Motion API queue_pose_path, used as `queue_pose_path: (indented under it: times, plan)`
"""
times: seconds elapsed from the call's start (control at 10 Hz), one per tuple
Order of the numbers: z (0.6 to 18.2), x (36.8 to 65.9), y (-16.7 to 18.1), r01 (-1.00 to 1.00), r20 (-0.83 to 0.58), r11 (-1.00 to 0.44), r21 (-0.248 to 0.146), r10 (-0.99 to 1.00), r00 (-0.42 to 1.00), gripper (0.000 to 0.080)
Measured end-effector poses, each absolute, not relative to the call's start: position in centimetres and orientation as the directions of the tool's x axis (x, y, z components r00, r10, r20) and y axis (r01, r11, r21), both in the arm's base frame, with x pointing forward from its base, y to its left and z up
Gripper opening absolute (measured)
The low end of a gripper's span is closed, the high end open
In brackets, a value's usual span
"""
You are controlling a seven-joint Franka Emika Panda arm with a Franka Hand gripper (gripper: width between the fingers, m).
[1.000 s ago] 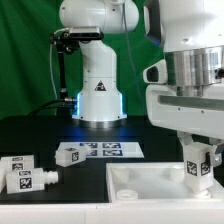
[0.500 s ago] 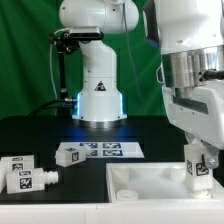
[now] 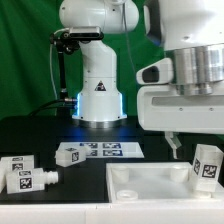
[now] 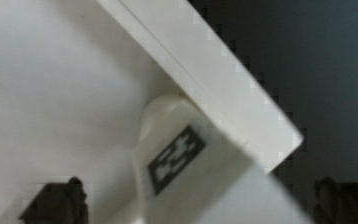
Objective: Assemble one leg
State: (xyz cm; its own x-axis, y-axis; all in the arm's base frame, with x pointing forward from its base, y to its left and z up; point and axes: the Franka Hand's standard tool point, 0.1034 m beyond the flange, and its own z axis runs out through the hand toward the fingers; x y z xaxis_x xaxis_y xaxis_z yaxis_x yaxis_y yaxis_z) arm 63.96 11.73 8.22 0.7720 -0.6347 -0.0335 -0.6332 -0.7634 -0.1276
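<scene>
Over on the exterior view's right, the leg [image 3: 207, 165] is standing on end at the near corner of the white tabletop slab [image 3: 135, 172], leaning a touch rather than dead upright, with a black-and-white tag facing the camera. Can't tell from either shot whether its bottom end is actually seated in a socket or just resting there. The gripper [image 4: 202, 203] hangs right above it with its jaws spread wide and nothing in them. In the wrist view the two dark fingertips [image 4: 60, 200] sit far apart at the edges of the picture, and the leg [image 4: 176, 148] is in the gap between them with clear space on both sides. From the outside I can only make out one thin finger [image 3: 176, 147], just beside the leg and not touching it. The slab [image 4: 69, 90] fills most of the wrist shot, its edge running diagonally past the leg. Further off on the black table [image 3: 60, 135], two other legs [image 3: 22, 172] lie close together on the exterior view's left, a third one [image 3: 70, 155] lies right against the marker board [image 3: 112, 150], and the robot base [image 3: 98, 95] stands behind all that.
</scene>
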Motion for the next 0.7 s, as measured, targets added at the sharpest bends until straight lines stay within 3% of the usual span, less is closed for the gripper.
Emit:
queue_pose_path:
  times: [0.3, 0.5, 0.6, 0.7]
  plan:
    - [8.1, 64.01, 11.24, -0.461, -0.002, -0.879, -0.122, -0.464, 0.886, 0.0649]
    - [8.2, 64.14, 10.97, -0.106, 0.04, -0.993, -0.058, -0.109, 0.993, 0.0649]
    - [8.25, 64.23, 11.05, -0.13, 0.041, -0.989, -0.064, -0.133, 0.99, 0.0649]
    - [8.24, 64.23, 11.05, -0.145, 0.04, -0.987, -0.064, -0.148, 0.988, 0.0553]
